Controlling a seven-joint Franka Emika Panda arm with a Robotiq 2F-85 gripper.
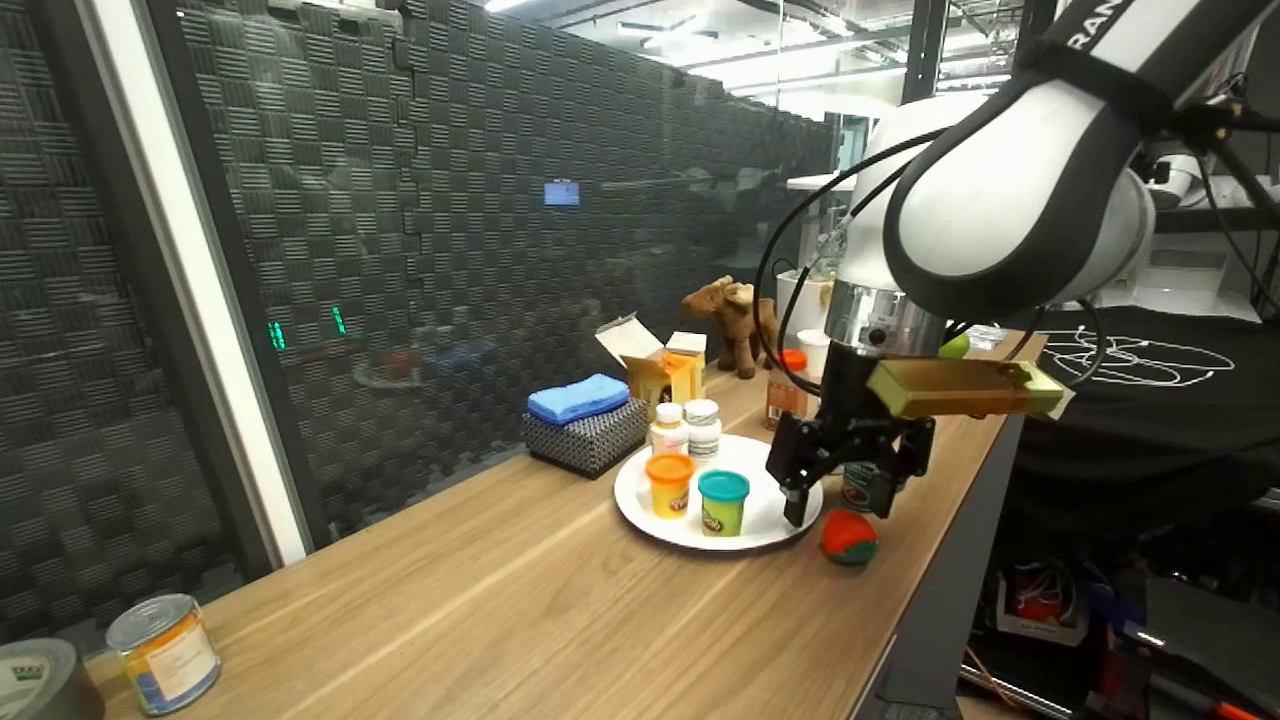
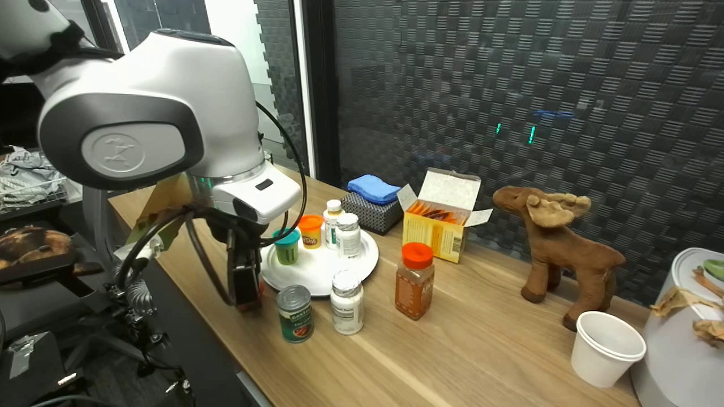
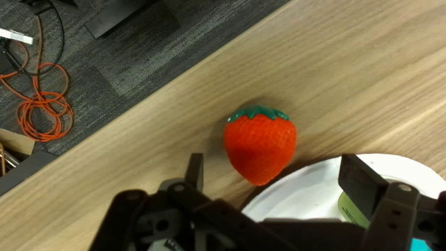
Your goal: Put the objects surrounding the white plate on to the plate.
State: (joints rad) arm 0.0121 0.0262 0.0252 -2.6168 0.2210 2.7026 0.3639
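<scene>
My gripper [image 1: 840, 505] is open and empty above the red toy strawberry [image 1: 846, 538]. In the wrist view the strawberry [image 3: 260, 146] lies on the table between and beyond the fingertips [image 3: 273, 169], close to the plate's rim. The white plate [image 2: 305, 277] bears an orange-lidded tub [image 2: 310, 232], a teal-lidded tub [image 2: 287, 250] and two white bottles [image 2: 332, 226] [image 2: 348, 240]. Off the plate stand a green can [image 2: 295, 316], a white bottle [image 2: 347, 305] and a red-lidded spice jar [image 2: 414, 285]. In an exterior view the arm hides most of the strawberry.
A patterned box [image 1: 590, 440] with a blue cloth [image 1: 578, 398], an open yellow box [image 2: 435, 232] and a toy moose [image 2: 571, 249] stand along the wall. White cups [image 2: 605, 350] stand farther along. A can [image 1: 165, 655] and tape roll [image 1: 45, 680] are at the far end. The table edge is near the strawberry.
</scene>
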